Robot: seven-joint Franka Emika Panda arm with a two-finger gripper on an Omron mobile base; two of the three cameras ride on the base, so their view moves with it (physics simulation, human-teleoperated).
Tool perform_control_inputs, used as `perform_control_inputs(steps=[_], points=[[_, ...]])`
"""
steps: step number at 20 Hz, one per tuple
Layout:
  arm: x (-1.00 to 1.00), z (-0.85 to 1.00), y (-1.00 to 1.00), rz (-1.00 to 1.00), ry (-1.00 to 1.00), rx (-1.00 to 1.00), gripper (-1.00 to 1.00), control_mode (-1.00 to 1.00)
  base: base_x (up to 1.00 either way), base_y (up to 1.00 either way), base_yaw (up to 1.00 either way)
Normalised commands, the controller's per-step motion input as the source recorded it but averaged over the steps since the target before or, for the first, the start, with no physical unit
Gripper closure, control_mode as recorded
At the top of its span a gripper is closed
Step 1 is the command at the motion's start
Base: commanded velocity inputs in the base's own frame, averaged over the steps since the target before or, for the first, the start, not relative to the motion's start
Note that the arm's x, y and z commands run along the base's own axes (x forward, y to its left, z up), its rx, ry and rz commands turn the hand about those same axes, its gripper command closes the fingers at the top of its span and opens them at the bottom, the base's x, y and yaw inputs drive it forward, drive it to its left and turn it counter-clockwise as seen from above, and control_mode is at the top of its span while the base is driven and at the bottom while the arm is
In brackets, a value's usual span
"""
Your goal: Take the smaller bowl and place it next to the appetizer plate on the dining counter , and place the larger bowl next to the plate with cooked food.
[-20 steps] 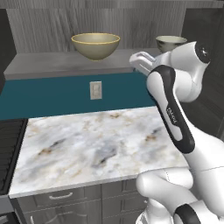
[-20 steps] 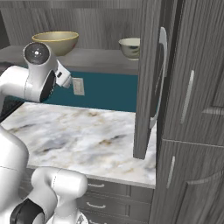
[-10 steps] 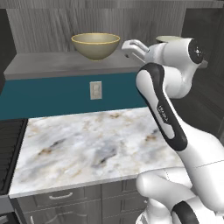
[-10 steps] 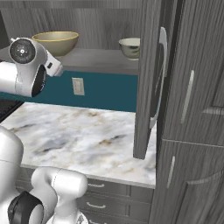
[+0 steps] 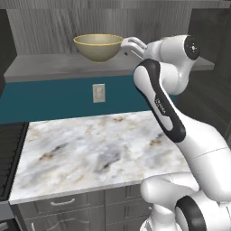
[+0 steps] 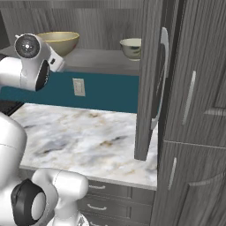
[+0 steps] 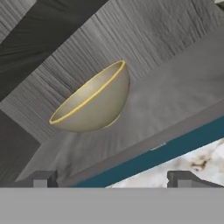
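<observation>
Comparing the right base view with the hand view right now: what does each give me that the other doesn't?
Right base view alone: the smaller bowl standing on the grey shelf beside the open cabinet door, plus the wall outlet and the drawers under the marble counter.

Hand view alone: the gripper with its fingertips spread wide and nothing between them, aimed at the larger bowl, not touching it.

Shared: the larger bowl on the shelf, the teal wall strip and the marble counter.

Two base views looking forward from behind the pincer, sharing shelf and larger bowl; hand view tilted, close on that bowl.
</observation>
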Motion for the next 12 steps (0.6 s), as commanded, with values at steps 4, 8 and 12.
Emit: perform_control_inputs(steps=[4,8,12], points=[[0.37,0.11,0.20,0.00,0.00,0.00,-1.00,-1.00,0.00,0.00,0.00],[0.32,0.13,0.23,0.00,0.00,0.00,-1.00,-1.00,0.00,0.00,0.00],[0.26,0.00,0.13,0.00,0.04,0.00,-1.00,-1.00,0.00,0.00,0.00]])
